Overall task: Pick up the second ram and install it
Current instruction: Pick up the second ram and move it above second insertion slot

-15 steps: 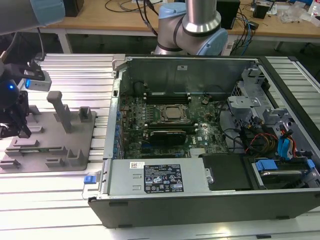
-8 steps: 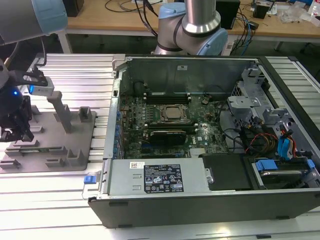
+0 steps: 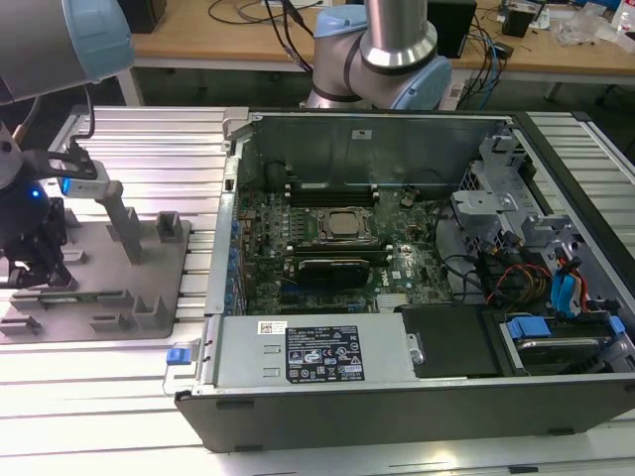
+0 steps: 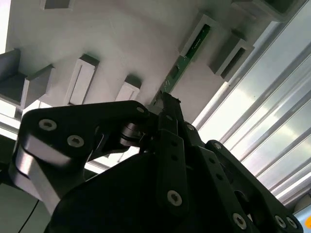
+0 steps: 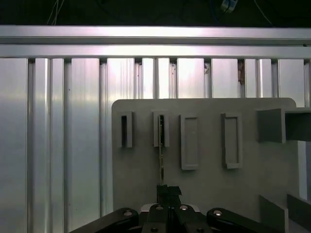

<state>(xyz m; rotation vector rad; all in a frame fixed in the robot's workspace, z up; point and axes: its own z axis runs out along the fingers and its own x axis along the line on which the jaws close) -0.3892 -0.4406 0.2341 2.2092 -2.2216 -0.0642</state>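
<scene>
the exterior view takes in the open case on the ribbed table. the grey plate lies beside the case on the exterior view's left, and the gripper is low over it. both wrist views bring up what is in the grip: the fingers are drawn together on the near end of the ram. its far end sits in a block on the plate. the second wrist view shows its green face, the first wrist view its thin edge.

bright light, strong glare on aluminium rails
</scene>
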